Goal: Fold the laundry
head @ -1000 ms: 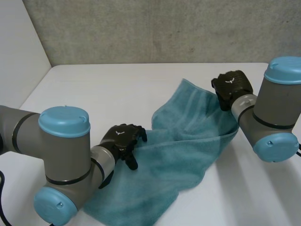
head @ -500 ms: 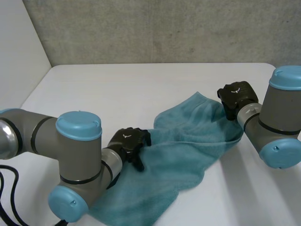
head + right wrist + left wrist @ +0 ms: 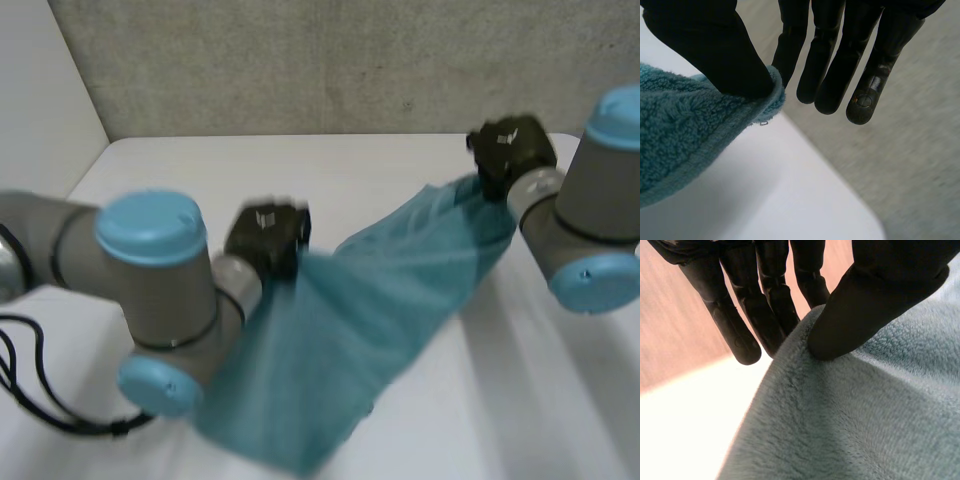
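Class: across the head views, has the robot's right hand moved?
Yes. The right hand has moved toward the far edge of the table, pulling the towel with it.

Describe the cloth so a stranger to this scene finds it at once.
Look at the white table before the grey wall. A teal towel stretches over it from the left hand to the right hand, each pinching an edge. It is the only soft, fluffy thing there.
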You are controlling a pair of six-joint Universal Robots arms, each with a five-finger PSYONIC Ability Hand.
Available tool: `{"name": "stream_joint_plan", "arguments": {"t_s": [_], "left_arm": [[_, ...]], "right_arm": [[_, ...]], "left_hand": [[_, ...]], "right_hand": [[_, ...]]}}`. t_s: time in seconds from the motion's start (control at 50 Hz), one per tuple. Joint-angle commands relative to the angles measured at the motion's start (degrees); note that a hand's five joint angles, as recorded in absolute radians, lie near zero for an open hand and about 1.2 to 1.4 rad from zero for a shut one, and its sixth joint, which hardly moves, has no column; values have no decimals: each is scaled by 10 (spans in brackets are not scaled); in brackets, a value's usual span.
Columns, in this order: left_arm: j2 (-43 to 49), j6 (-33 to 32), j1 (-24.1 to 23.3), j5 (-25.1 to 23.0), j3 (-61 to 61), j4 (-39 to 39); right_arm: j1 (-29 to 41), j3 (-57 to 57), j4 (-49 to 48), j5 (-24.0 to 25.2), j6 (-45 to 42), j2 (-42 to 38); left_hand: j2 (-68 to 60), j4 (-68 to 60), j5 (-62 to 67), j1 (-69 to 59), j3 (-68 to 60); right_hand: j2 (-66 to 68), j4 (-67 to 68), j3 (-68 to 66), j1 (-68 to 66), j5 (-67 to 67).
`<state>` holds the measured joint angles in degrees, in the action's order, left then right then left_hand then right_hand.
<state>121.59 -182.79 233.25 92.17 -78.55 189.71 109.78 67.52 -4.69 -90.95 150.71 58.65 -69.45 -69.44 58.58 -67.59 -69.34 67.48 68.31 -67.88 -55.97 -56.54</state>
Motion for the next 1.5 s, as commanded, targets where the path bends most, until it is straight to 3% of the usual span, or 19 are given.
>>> {"name": "stream_joint_plan", "arguments": {"t_s": [0.02,0.14,0.18,0.3,0.46,0.5,0.64,0.68,0.72,0.74,0.76,0.92,1.1,1.28,1.5], "left_arm": [[-68,-3,21,13,109,87],[-140,-5,69,62,127,202],[-157,-6,74,64,120,220],[-206,-8,84,62,23,215],[-253,-17,99,40,-177,189],[-256,-22,99,29,-219,182],[-251,-47,92,8,-342,155],[-250,-47,93,8,-346,155],[-250,-47,98,8,-346,155],[-250,-47,100,9,-344,153],[-250,-47,100,9,-344,153],[-274,-48,107,9,-305,145],[-325,-47,106,6,-245,133],[-327,-45,104,7,-198,123],[-311,-45,106,8,-179,125]], "right_arm": [[2,-144,-20,-44,50,1],[-4,-168,-66,-77,123,42],[-5,-147,-80,-76,157,87],[-8,-72,-76,-63,161,113],[-45,97,6,-9,109,157],[-58,168,53,27,79,168],[-64,262,120,81,15,174],[-69,268,129,87,5,174],[-86,264,131,91,2,177],[-86,264,131,91,2,177],[-92,260,131,90,5,186],[-105,236,128,99,38,251],[-139,244,137,179,83,287],[-158,300,153,187,139,299],[-180,452,34,227,177,303]], "left_hand": [[-105,-106,114,-124,-107],[-105,-106,114,-124,-107],[-105,-106,114,-124,-107],[-105,-106,114,-124,-107],[-105,-106,114,-124,-107],[-105,-106,114,-124,-107],[-105,-106,114,-124,-107],[-105,-106,114,-124,-107],[-105,-106,114,-124,-107],[-105,-106,114,-124,-107],[-105,-106,114,-124,-107],[-105,-106,114,-124,-107],[-105,-106,114,-124,-107],[-105,-106,114,-124,-107],[-105,-106,114,-124,-107]], "right_hand": [[125,117,-121,-240,-135],[125,117,-121,-240,-135],[125,117,-121,-240,-135],[125,117,-121,-240,-135],[125,117,-121,-240,-135],[125,117,-121,-240,-135],[125,117,-121,-240,-135],[62,54,-58,-177,-71],[-150,-159,154,35,141],[-152,-160,156,37,142],[-273,-282,277,158,264],[-471,-479,475,356,462],[-518,-527,522,403,509],[-518,-527,522,403,509],[-495,-503,499,380,485]]}}
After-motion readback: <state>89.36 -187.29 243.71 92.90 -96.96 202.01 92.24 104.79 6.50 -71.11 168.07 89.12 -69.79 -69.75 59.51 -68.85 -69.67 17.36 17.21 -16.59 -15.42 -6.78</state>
